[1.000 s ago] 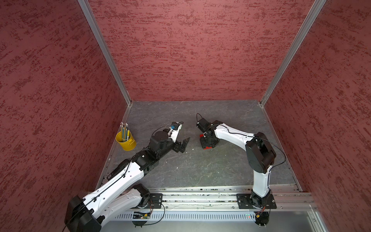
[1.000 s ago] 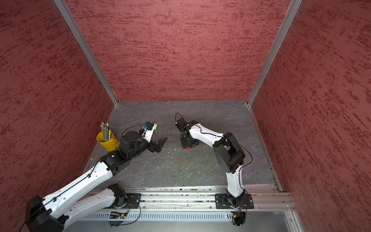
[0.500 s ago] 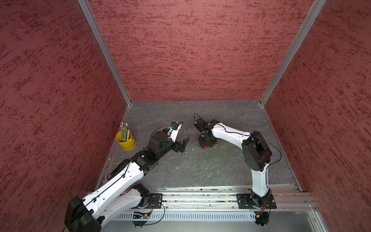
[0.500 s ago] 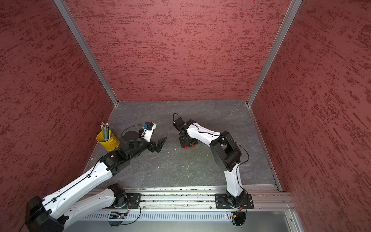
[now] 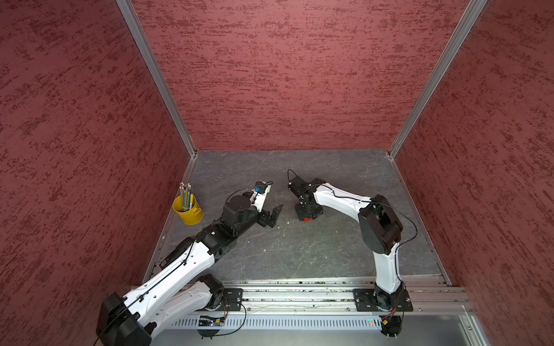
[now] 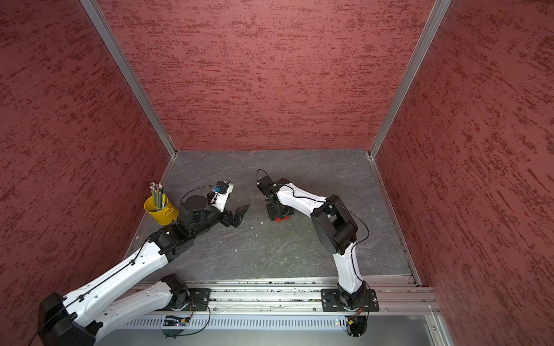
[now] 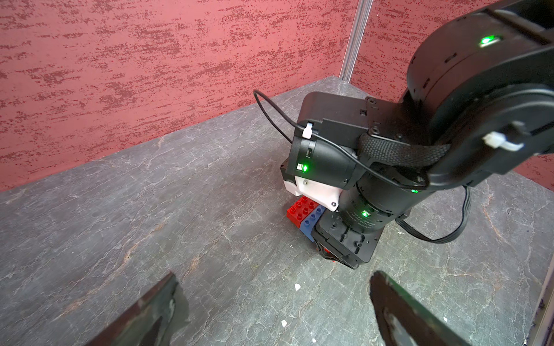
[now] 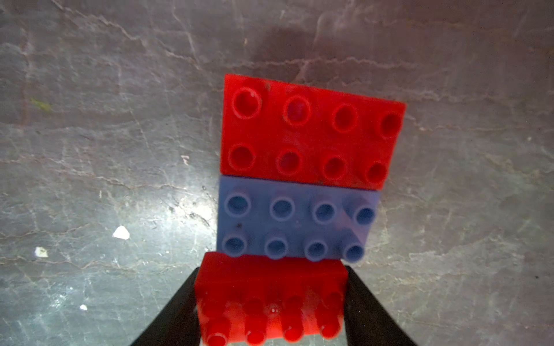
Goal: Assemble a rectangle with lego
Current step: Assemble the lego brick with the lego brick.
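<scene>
In the right wrist view, a red brick [image 8: 311, 131] and a blue brick [image 8: 296, 221] lie side by side on the grey floor. My right gripper [image 8: 271, 278] is shut on a second red brick [image 8: 269, 302], held against the blue one's near edge and standing a little higher. The three bricks make a red, blue, red rectangle [image 7: 305, 214]. In both top views only a sliver of red [image 5: 306, 219] shows under the right gripper [image 5: 307, 213]. My left gripper [image 5: 271, 215] [image 7: 275, 299] is open and empty, a short way left of the bricks.
A yellow cup of pencils [image 5: 188, 209] [image 6: 160, 211] stands at the left wall behind the left arm. Red walls close in three sides, and a metal rail [image 5: 299, 295] runs along the front. Small white crumbs [image 7: 296, 287] lie on the floor between the grippers.
The right arm's elbow has swung slightly left and its gripper has stayed low over the bricks. The left arm has not moved.
</scene>
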Motion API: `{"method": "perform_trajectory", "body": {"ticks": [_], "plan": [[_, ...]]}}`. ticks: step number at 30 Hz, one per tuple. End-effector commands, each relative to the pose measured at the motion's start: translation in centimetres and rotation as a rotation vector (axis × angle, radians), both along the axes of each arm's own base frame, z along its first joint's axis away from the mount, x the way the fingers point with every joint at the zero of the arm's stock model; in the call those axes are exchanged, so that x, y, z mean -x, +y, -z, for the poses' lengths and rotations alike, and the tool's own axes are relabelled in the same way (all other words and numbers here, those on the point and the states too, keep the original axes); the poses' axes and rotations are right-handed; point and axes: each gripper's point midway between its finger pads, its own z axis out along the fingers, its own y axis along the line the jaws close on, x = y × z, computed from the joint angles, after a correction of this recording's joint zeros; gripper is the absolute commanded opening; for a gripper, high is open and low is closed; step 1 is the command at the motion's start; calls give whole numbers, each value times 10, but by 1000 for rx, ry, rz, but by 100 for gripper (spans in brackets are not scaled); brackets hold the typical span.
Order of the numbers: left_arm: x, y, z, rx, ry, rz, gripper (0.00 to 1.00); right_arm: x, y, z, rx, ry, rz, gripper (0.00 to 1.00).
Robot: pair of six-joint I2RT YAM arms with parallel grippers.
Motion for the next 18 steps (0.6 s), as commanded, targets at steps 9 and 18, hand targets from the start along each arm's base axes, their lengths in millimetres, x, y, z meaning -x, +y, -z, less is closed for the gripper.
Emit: {"method": "perform_trajectory", "body": {"ticks": [9,18], "plan": [[1,5,0,-3,-8,-9,100,6,-6,13,68,30,-19,51],[1,4,0,-1,-7,-7,100,4,-11,12,81,18,-12,51]]}}
